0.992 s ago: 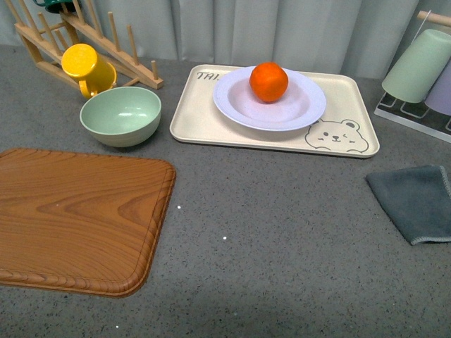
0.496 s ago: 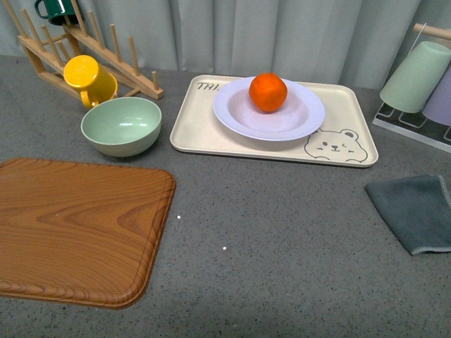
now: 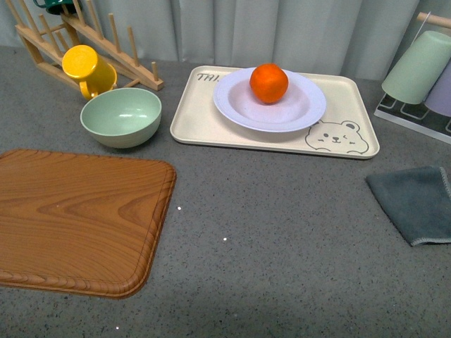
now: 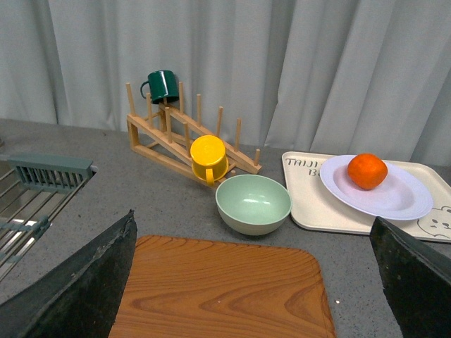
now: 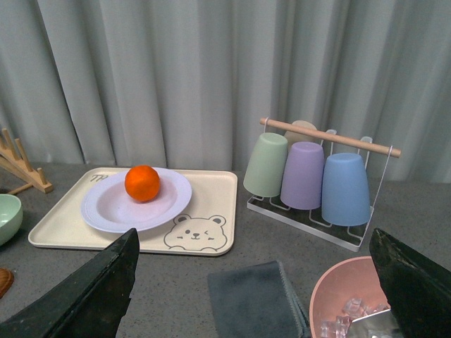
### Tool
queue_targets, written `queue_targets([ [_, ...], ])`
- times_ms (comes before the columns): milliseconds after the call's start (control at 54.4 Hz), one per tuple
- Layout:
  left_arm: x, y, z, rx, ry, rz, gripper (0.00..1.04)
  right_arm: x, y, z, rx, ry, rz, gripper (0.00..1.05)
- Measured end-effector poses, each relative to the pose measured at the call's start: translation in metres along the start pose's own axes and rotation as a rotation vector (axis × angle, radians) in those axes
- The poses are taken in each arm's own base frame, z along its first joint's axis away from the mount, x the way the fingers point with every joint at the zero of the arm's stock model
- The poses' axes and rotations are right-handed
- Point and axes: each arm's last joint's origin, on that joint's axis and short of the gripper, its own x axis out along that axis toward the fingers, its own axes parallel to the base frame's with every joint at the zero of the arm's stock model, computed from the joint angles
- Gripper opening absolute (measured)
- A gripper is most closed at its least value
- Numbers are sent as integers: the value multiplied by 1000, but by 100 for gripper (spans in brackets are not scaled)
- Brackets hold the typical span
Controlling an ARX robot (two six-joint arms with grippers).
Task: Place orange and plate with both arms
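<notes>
The orange (image 3: 268, 82) rests in the pale lavender plate (image 3: 303, 116), which sits on a beige bear-print tray (image 3: 190, 116) at the back of the grey table. Neither arm shows in the front view. My left gripper (image 4: 252, 215) is open over the wooden board, with orange (image 4: 367, 170) and plate (image 4: 405, 204) well beyond it to one side. Open too, my right gripper (image 5: 253, 230) hangs above a grey cloth, far short of the orange (image 5: 142, 183) and plate (image 5: 106, 211). Both grippers hold nothing.
A wooden cutting board (image 3: 77, 218) fills the near left. Behind it are a pale green bowl (image 3: 120, 116), a yellow mug (image 3: 88, 68) and a wooden rack (image 3: 106, 39). A grey cloth (image 3: 416, 201), a cup rack (image 5: 310, 176) and a pink bowl (image 5: 338, 299) lie to the right.
The front view shifted a little and came back. Nothing on the table has moved.
</notes>
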Motion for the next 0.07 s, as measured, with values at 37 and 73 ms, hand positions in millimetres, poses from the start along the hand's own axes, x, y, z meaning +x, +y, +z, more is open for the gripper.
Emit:
queue_targets([
  [37,0,0,0,0,0,0,98,0,0,0,0,0,0,96],
  [73,0,0,0,0,0,0,98,0,0,0,0,0,0,96],
])
